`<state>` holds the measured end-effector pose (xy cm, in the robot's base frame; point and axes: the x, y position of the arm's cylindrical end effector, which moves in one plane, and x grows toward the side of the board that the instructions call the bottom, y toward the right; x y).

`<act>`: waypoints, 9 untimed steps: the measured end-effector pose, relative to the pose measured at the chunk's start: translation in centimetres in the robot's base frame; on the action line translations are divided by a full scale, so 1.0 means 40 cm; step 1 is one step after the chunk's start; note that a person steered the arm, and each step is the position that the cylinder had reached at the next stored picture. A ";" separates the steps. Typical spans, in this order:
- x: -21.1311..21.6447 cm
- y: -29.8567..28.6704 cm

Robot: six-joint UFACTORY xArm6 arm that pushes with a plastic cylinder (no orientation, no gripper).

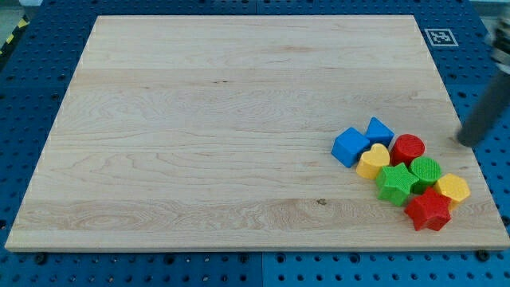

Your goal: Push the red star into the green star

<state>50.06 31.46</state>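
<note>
The red star [428,210] lies near the board's bottom right, touching the green star [394,183] at its upper left. They sit in a tight cluster with a green round block [425,170], a red round block [408,148], a yellow heart [373,161], a yellow block [453,189], and two blue blocks [351,147] [379,130]. My tip [463,143] is at the right edge of the board, up and to the right of the cluster, apart from all blocks.
The wooden board [239,119] rests on a blue perforated table [486,64]. A black-and-white marker tag [439,37] sits at the board's top right corner.
</note>
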 end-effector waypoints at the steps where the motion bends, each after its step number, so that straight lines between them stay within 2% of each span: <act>1: 0.204 0.065; 2: 0.283 0.054; 3: 0.285 0.040; 5: 0.288 -0.223; 6: 0.266 -0.294; 7: 0.265 -0.334; 9: 0.273 -0.316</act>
<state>60.97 18.84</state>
